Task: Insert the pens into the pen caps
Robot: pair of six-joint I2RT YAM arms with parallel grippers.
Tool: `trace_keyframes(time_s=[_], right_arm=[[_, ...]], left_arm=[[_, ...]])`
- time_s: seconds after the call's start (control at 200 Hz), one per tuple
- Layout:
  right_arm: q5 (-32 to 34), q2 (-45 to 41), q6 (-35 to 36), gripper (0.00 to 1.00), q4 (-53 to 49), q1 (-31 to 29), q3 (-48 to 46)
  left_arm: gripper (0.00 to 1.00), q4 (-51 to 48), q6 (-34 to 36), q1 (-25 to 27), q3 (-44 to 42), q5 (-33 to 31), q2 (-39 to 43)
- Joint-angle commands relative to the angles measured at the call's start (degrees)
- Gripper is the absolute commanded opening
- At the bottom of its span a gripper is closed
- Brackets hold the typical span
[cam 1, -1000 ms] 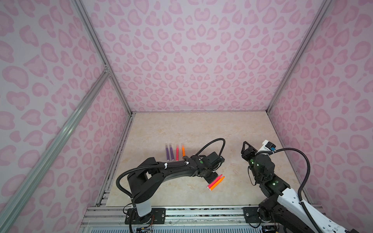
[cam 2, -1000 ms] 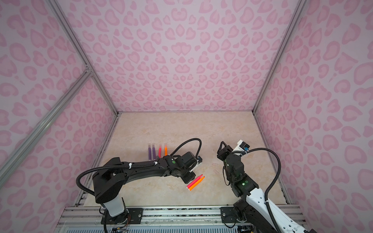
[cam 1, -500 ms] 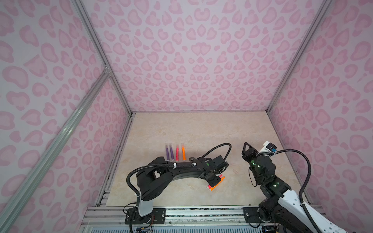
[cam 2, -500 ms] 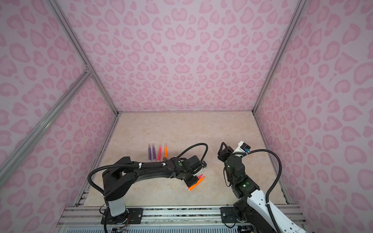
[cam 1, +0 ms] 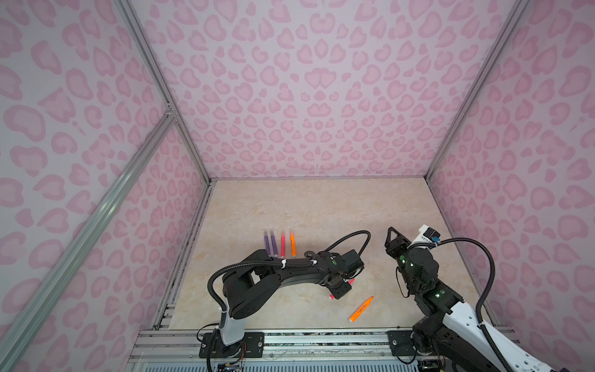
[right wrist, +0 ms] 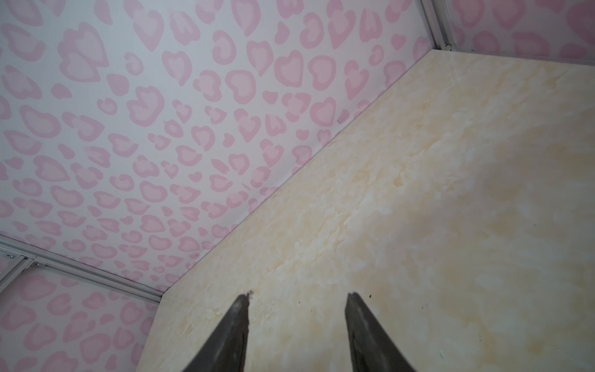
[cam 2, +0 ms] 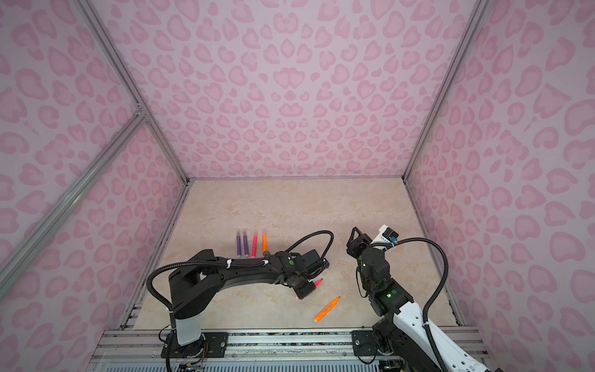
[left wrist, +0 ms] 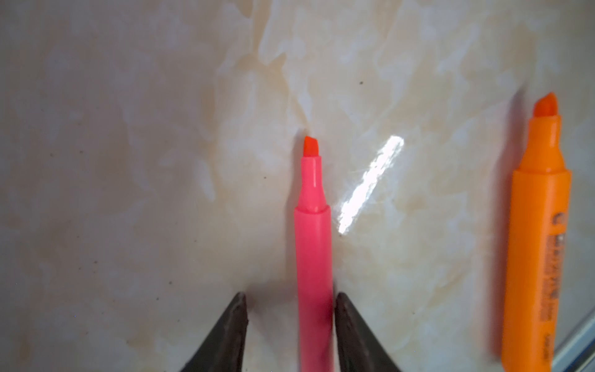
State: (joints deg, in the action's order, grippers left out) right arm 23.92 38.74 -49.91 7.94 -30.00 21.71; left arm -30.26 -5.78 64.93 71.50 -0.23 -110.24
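Your left pincer (left wrist: 288,298) sits low over the beige marbled table (cam 1: 306,206). It is spread astride an uncapped pink pen (left wrist: 314,257): one finger touches the barrel and the opposite one stands off with a gap, so nothing is pinched. An uncapped orange pen (cam 1: 361,309) lies loose just beside it, apart from it. This pen is close to the front rail (cam 1: 322,335), between the two arm bases.

Four other pens (cam 1: 283,244) — two purple, one pink, one orange — lie in a neat row further back on the left. The left arm (cam 1: 273,280) crosses just in front of their near ends. Their far ends look pale, possibly caps, but they are too faint to be sure.

Your right pincer (right wrist: 299,294) hangs raised on the right, spread with nothing between its fingers, well apart from the left one.

A second ago the two loose pens lay touching side by side, with the left pincer behind them. Now it has come down over the pink pen, and the orange one has shifted toward the front rail. The right pincer has barely moved.

Pink-patterned walls (cam 1: 322,96) close three sides of the table — the widest open stretch lies beyond both arms, toward the back wall.
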Motion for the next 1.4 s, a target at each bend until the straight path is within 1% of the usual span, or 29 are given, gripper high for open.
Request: trace_keyframes(time_s=[0.0, 0.075, 0.09, 0.205, 0.305, 0.425, 0.6, 0.82, 0.905, 0.97, 1.07, 1.12, 1.185, 1.255, 1.275, 1.305, 1.325, 1.395], right_arm=[[0.3, 0.5, 0.3, 0.5, 2.0, -0.1, -0.3], [0.3, 1.0, 0.3, 0.5, 2.1, -0.1, -0.3], [0.3, 1.1, 0.3, 0.5, 2.2, -0.1, -0.2], [0.1, 2.2, 0.3, 0.5, 1.8, 0.0, 0.3], [0.2, 2.6, 0.2, 0.5, 1.4, 0.0, 0.6], [0.3, 2.5, 0.2, 0.5, 1.4, 0.0, 0.5], [0.2, 2.7, 0.2, 0.5, 0.9, 0.0, 0.8], [-1.9, 4.7, 0.1, 0.5, 3.0, 0.0, 1.0], [-3.5, 6.8, 0.4, 0.5, 3.7, 0.0, 2.3], [-4.7, 8.6, 0.6, 0.5, 3.3, 0.0, 3.6], [-6.6, 11.3, 0.6, 0.49, 3.1, 0.0, 5.0], [-7.8, 12.3, 0.7, 0.49, 3.1, 0.0, 5.7], [-10.4, 12.8, 1.5, 0.49, 2.5, 0.0, 7.0], [-13.3, 13.3, 3.2, 0.49, 2.2, -0.2, 7.7], [-13.6, 13.6, 3.5, 0.49, 2.8, -0.4, 7.6], [-14.2, 14.2, 4.1, 0.49, 3.7, -0.7, 7.5], [-14.5, 14.6, 4.1, 0.49, 4.2, -0.7, 7.5], [-16.2, 16.6, 4.5, 0.49, 5.4, -1.2, 8.1]], left_arm=[[0.44, -1.6, 1.0, 0.3, 0.9, 0.0, -1.0], [0.37, -2.1, 1.0, 0.3, 1.4, 0.3, -1.7], [0.33, -2.3, 1.0, 0.3, 1.6, 0.4, -1.9], [0.2, -2.3, 0.9, 0.3, 1.9, 1.4, -2.3], [0.11, -1.5, 0.5, 0.3, 1.5, 1.6, -1.3], [0.04, 0.0, -0.3, -0.1, 0.4, 1.0, 0.9], [0.03, 4.0, -2.6, -2.1, -2.6, -0.1, 5.6], [0.03, 11.6, -7.5, -7.4, -9.5, -0.8, 15.0], [0.03, 15.3, -12.2, -10.7, -12.3, -1.3, 19.8], [0.03, 14.8, -15.8, -13.9, -11.3, -1.0, 22.8], [0.03, 14.3, -21.6, -18.0, -9.9, -3.6, 27.7], [0.03, 16.6, -23.3, -19.1, -11.0, -5.0, 30.2], [0.03, 22.3, -22.3, -19.5, -15.4, -8.0, 33.3], [0.03, 32.1, -17.7, -19.5, -24.1, -12.3, 36.9], [0.03, 33.9, -17.7, -19.5, -26.4, -14.7, 37.9], [0.03, 34.0, -19.3, -20.0, -28.6, -17.6, 39.2], [0.03, 34.0, -19.9, -20.5, -29.6, -17.7, 40.0], [0.03, 36.0, -19.5, -21.6, -32.1, -14.5, 42.9]])
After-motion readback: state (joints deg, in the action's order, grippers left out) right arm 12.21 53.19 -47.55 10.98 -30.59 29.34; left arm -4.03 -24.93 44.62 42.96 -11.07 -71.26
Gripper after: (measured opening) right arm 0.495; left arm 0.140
